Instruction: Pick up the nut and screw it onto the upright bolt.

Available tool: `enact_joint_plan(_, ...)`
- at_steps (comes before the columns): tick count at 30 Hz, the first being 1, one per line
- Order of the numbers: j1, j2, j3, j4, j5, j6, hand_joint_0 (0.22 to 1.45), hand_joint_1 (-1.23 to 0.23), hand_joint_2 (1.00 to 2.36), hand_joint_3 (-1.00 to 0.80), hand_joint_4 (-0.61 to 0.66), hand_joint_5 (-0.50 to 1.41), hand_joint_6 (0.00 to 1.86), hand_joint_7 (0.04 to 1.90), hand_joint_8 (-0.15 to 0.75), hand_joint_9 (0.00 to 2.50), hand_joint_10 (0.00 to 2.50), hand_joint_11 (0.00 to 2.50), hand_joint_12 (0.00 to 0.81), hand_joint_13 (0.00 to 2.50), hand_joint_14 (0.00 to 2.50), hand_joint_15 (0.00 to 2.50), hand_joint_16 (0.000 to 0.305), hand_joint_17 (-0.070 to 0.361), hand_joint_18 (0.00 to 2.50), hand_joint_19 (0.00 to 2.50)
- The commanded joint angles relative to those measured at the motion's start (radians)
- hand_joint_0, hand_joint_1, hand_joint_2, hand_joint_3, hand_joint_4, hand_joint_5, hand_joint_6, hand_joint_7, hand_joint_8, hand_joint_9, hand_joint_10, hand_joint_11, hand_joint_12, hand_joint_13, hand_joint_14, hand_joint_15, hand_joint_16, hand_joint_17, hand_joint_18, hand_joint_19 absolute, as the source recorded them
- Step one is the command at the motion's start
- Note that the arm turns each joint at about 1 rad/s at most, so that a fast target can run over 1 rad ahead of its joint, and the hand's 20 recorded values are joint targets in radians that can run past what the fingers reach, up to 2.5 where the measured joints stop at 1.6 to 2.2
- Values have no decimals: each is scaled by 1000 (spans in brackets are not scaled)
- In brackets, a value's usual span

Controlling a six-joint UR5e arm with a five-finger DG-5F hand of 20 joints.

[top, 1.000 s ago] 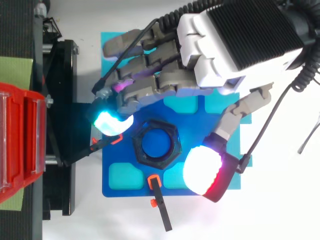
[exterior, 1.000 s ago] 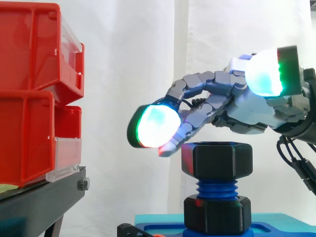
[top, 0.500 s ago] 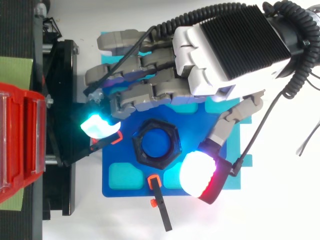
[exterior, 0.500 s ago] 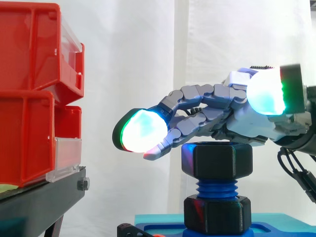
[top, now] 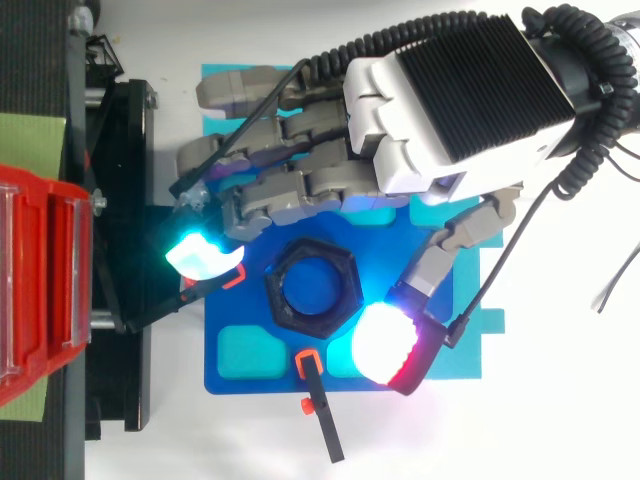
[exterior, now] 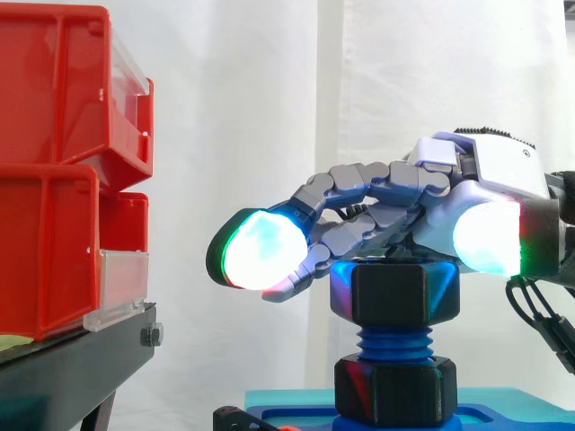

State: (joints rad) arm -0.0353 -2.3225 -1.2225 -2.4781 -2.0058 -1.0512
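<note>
Black hex nut (exterior: pixel 395 292), already on the top of the upright blue bolt (exterior: pixel 395 342), at about the middle of the blue base (top: pixel 268 382). Sits level, with a few bare threads below down to a second black hex collar (exterior: pixel 395 391) at the bolt's foot; judging by that gap, caught by the first turns at most. Thick-walled, with broad flat sides, and the bolt's end visible through the bore from above. Good flats for pushing round.

Hand (top: pixel 450 100) just above, palm down, spread wide and holding nothing. Fingers (top: pixel 290 185) nearly straight, reaching past the nut's far side toward the base's left edge; contact with the nut's top face unclear. Thumb (top: pixel 385 345) just beside the opposite corner, apart from it. Probably straddles the nut so as to close on opposite flats and twist.

Two clamps (top: pixel 320 412) at the base's left and near edges, likely to stop the base turning too. Red bins (exterior: pixel 54 162) on a stand (exterior: pixel 72 368), well beyond the left edge.
</note>
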Motion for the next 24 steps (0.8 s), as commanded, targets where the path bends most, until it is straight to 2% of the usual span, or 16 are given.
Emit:
enact_joint_plan(1, 0, 0, 0, -1, 1, -6, 393, -535, 1000, -500, 242, -221, 502, 812, 266, 344, 0, 0, 376, 396, 0, 0, 44, 100, 106, 0)
enact_joint_plan(9, 3, 0, 0, -19, 2, -18, 389, -400, 1000, -500, 313, -179, 503, 1058, 295, 410, 0, 0, 381, 465, 0, 0, 46, 104, 174, 0)
enact_joint_plan(14, 3, 0, 0, -22, -1, -18, 392, -352, 1000, -500, 304, -146, 502, 1259, 307, 470, 0, 0, 377, 506, 0, 0, 46, 103, 209, 0)
enact_joint_plan(19, 5, 0, 0, -21, -2, -18, 393, -332, 1000, -500, 300, -122, 500, 1376, 322, 516, 0, 0, 376, 529, 0, 0, 45, 101, 239, 0)
enact_joint_plan(24, 3, 0, 0, -21, -2, -18, 395, -329, 1000, -500, 292, -114, 566, 1312, 329, 570, 0, 0, 372, 570, 0, 0, 44, 100, 275, 0)
